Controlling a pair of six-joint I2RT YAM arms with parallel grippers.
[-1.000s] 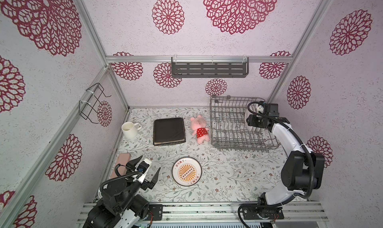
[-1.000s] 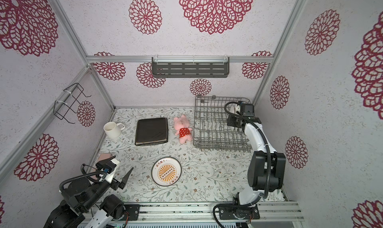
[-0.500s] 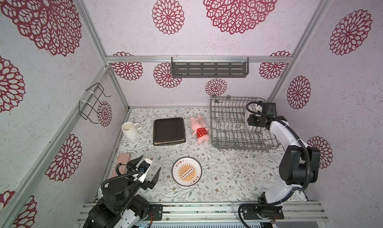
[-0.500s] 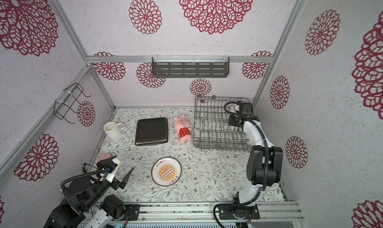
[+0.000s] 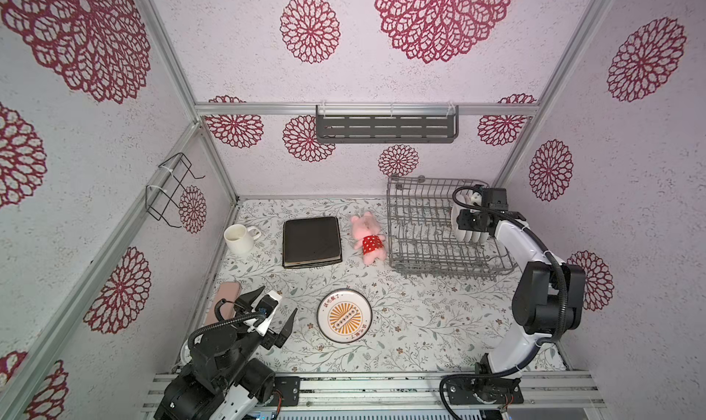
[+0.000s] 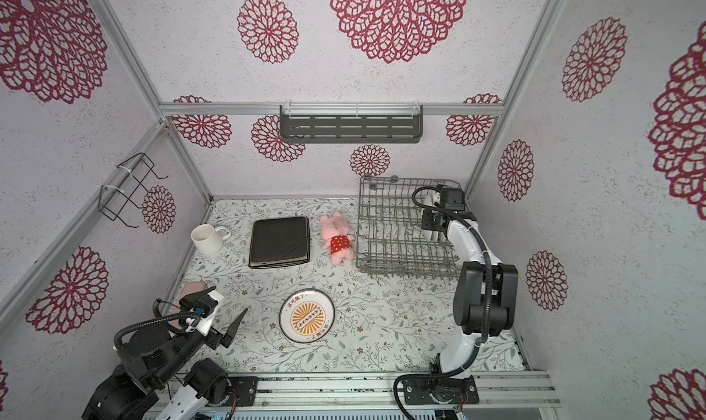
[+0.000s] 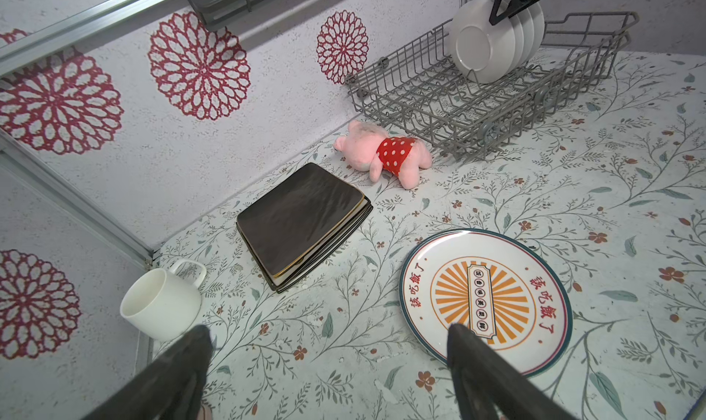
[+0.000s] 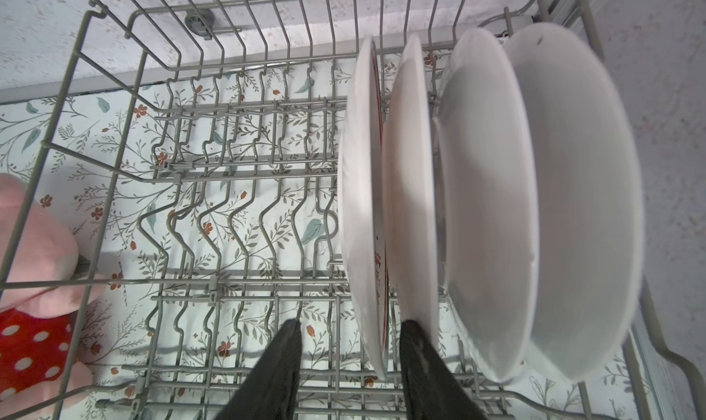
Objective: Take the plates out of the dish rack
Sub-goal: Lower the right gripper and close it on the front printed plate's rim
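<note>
Four round white plates (image 7: 493,39) stand on edge in a tight row at the right end of the dish rack (image 5: 450,273). A printed round plate (image 5: 344,315) and a stack of dark square plates (image 5: 311,241) already lie out on the tabletop, so by my reading the unloading is over halfway done. The right tool (image 8: 351,322) reaches down into the rack and straddles the rim of the leftmost plate (image 8: 359,189). Its jaws are part-way apart, with a visible gap on the outer side, so nothing is clamped yet. Its inner finger sits in the narrow slot against the second plate (image 8: 410,169), and that is the main risk. Closing may push that neighbour over into the others, or pinch both rims together. A thin grip on a glazed edge could also slip as the plate clears the wires, letting it drop back or swing into the row. A tilted lift could catch the plate on the upright wires. The plush pig (image 5: 368,238) lies just beside the rack's left wall, on the way to the open tabletop. The left tool (image 7: 328,328) hangs spread wide and empty at the near left, well apart from the rack.
</note>
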